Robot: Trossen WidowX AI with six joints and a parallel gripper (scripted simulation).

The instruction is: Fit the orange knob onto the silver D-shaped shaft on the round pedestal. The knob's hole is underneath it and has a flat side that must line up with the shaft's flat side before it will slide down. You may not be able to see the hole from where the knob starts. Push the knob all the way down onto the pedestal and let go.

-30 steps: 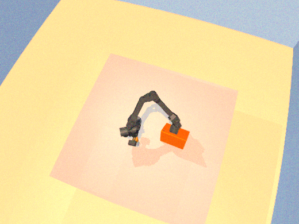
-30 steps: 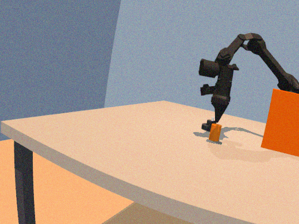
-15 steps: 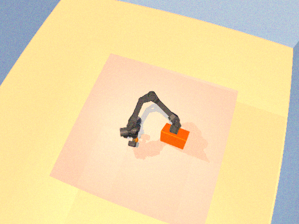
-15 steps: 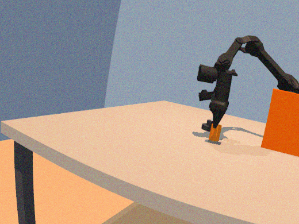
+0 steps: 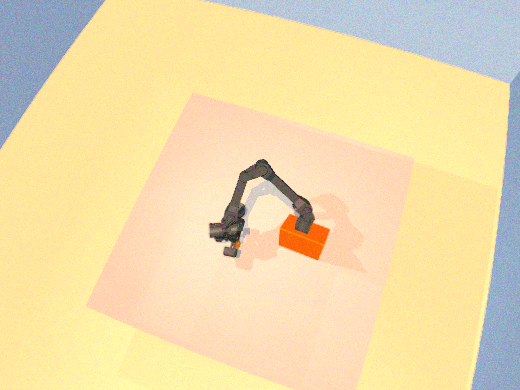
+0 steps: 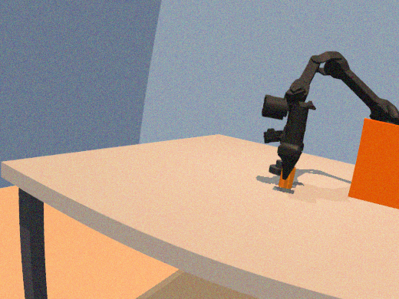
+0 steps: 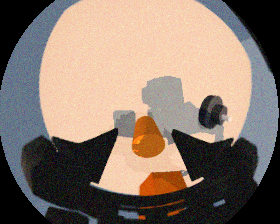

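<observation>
The orange knob [image 5: 237, 245] [image 6: 287, 182] [image 7: 148, 142] stands upright on the table, apart from the pedestal. Its underside and hole are hidden. My gripper [image 6: 285, 176] [image 7: 145, 132] is open around the knob's upper part, with a finger on either side and gaps between them in the wrist view. The dark round pedestal [image 6: 275, 169] [image 7: 211, 112] stands beside the knob, to the right in the wrist view. Its silver shaft [image 7: 225, 118] is bare; its flat side is too small to make out.
The orange base block [image 5: 301, 237] [image 6: 374, 164] [image 7: 162, 184] carries the arm on the pale table [image 5: 240, 319] [image 6: 173, 202]. The arm's shadows fall around the knob and pedestal. The pedestal is close outside one finger. A table edge [image 6: 115, 221] runs across the front in the exterior view.
</observation>
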